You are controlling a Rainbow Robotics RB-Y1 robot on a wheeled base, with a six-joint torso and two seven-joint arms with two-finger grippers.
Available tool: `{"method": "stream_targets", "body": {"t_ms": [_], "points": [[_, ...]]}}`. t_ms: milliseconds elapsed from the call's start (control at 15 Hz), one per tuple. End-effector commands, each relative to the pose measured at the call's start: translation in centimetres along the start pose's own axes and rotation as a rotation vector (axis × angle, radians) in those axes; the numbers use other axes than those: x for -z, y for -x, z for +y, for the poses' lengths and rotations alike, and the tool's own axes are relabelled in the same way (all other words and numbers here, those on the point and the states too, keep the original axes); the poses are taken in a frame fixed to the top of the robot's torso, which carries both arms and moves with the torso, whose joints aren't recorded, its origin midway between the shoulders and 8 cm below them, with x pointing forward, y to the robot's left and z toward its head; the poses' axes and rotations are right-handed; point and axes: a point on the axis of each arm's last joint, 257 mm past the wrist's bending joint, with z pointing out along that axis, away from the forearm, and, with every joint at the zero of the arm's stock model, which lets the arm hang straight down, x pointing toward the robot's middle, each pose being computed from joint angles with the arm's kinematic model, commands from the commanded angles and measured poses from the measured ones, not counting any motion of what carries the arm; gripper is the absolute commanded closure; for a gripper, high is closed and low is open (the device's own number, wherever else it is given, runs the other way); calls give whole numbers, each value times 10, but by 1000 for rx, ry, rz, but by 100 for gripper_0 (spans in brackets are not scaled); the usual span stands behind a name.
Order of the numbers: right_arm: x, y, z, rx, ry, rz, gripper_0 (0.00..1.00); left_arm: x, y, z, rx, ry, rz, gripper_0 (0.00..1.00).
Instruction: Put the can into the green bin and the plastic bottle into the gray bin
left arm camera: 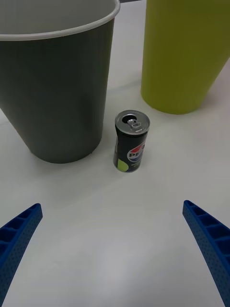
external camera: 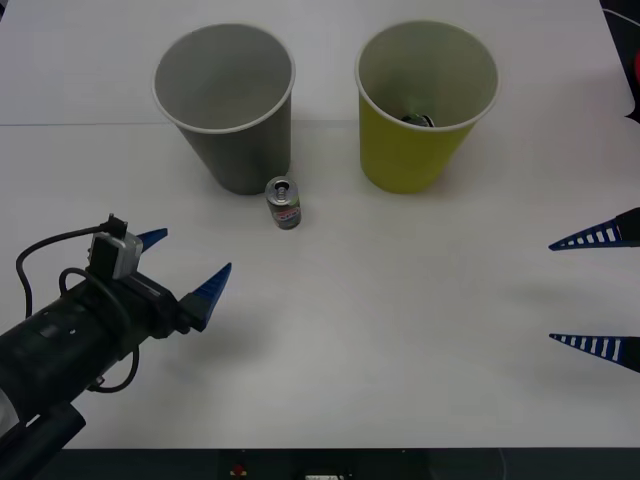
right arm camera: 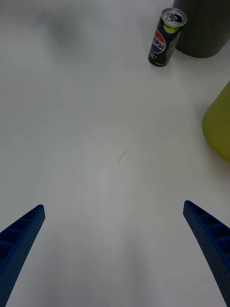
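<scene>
One Pepsi can point(external camera: 284, 203) stands upright at centre frame, up-right of the spread left gripper point(external camera: 188, 264), apart from it.

Bright, even overhead light washes the white table point(external camera: 420, 330), leaving only soft, faint shadows beside the gray bin point(external camera: 225, 100), the green bin point(external camera: 425, 100) and the sharply focused can point(left arm camera: 131, 141)

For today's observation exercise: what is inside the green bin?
Inside the green bin, a small dark object lies at the bottom; the near wall covers part of it, so I can't identify it.
</scene>
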Motion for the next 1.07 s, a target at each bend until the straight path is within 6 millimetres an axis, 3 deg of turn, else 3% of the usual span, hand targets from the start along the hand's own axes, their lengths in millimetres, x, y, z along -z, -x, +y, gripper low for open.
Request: {"method": "stream_targets", "body": {"t_ms": [67,1067], "points": [[0,0,0,0,0,0,0,-4,-7,-3,33,2,-34,0],[0,0,0,0,0,0,0,-85,-44,-22,139,19,-202,0]]}}
